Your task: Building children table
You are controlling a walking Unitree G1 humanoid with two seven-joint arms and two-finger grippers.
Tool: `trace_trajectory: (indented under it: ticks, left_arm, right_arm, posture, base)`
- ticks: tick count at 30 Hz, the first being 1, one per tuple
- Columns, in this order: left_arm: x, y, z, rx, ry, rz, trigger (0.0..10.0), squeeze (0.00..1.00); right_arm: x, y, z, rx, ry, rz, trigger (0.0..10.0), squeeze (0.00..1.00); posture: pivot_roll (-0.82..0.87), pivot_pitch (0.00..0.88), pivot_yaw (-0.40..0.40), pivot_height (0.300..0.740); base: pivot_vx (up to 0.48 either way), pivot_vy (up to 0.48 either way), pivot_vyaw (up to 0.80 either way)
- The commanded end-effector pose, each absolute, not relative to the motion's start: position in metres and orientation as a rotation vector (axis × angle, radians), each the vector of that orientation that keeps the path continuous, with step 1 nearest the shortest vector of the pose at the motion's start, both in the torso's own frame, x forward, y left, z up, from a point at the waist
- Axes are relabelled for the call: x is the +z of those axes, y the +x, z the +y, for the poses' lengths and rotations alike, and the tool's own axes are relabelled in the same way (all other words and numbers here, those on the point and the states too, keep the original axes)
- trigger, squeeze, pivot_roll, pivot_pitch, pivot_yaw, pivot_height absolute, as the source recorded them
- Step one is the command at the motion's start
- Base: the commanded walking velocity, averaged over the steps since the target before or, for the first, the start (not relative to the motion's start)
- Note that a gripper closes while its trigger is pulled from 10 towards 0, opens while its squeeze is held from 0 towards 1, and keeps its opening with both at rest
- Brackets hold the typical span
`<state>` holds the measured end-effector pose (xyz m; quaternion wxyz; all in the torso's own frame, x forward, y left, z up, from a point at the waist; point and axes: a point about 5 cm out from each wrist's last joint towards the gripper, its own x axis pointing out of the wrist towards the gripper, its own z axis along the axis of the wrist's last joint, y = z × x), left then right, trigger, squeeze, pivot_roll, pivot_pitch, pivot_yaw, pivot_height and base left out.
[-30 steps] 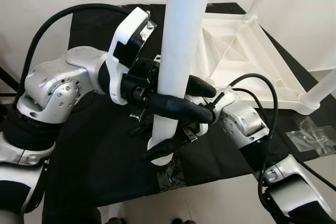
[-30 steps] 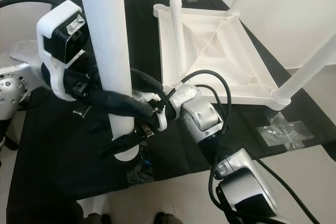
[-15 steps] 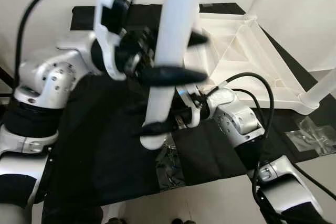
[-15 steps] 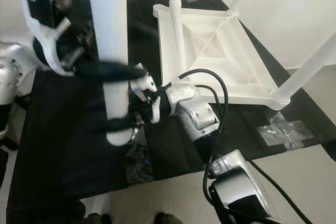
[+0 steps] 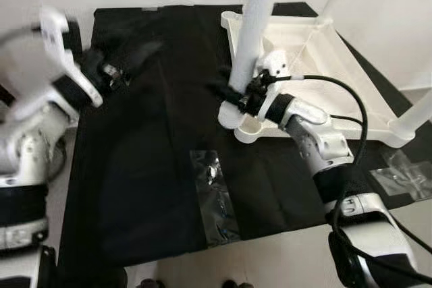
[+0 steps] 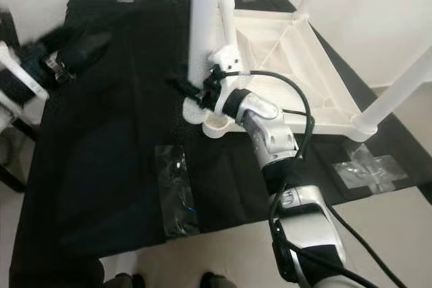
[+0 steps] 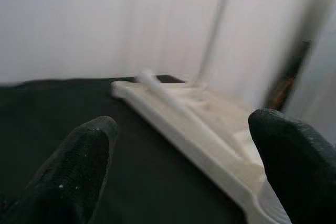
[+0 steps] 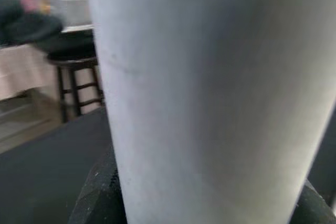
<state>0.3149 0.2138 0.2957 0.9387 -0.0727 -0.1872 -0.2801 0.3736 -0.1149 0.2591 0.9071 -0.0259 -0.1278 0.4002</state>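
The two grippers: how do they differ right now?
The right gripper is shut on the white table leg, at the upturned tabletop's near corner. The left gripper is open, holding nothing, off over the black cloth. Both have two black fingers.

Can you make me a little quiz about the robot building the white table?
1. True or false: the right gripper is shut on the white leg.
2. Which is open and holding nothing? A) left gripper B) right gripper
3. Fill in: the upside-down tabletop lies on a ____ cloth.

Key: 1 true. 2 A. 3 black.
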Motion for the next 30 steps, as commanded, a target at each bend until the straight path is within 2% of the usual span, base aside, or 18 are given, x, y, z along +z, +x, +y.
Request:
trace_trajectory:
  ticks: [1,5,11,18,21,26,30]
  left_arm:
    - [0.283,0.305,0.209,-0.488,-0.156,-0.380,10.0,0.00]
    - [0.251,0.290,0.199,-0.402,-0.163,-0.295,10.0,0.00]
    - [0.234,0.277,0.195,-0.353,-0.209,-0.271,10.0,0.00]
    - [0.243,0.282,0.193,-0.324,-0.218,-0.323,10.0,0.00]
    - [0.246,0.284,0.190,-0.324,-0.225,-0.333,10.0,0.00]
    - [0.245,0.279,0.185,-0.313,-0.234,-0.327,10.0,0.00]
    - [0.244,0.278,0.184,-0.313,-0.236,-0.328,10.0,0.00]
  right_arm:
    - [0.256,0.369,-0.118,0.757,-0.047,-0.264,10.0,0.00]
    - [0.252,0.361,-0.115,0.701,-0.023,-0.268,10.0,0.00]
    - [0.241,0.356,-0.110,0.673,0.007,-0.229,10.0,0.00]
    - [0.241,0.356,-0.100,0.654,-0.011,-0.244,10.0,0.00]
    - [0.242,0.354,-0.098,0.656,0.001,-0.252,10.0,0.00]
    - [0.245,0.347,-0.096,0.690,0.048,-0.260,10.0,0.00]
    - [0.246,0.345,-0.095,0.708,0.054,-0.271,10.0,0.00]
  posture:
    - [0.08,0.185,-0.104,0.740]
    - [0.09,0.180,-0.108,0.740]
    - [0.09,0.178,-0.108,0.740]
    - [0.09,0.179,-0.098,0.740]
    - [0.08,0.181,-0.097,0.740]
    - [0.08,0.184,-0.097,0.740]
    - [0.08,0.186,-0.096,0.740]
  base:
    - [0.000,0.000,0.00]
    - [0.000,0.000,0.00]
    - [0.000,0.000,0.00]
    - [0.244,0.000,-0.23]
    - [0.292,0.000,-0.80]
    - [0.294,0.000,0.00]
    - [0.295,0.000,0.76]
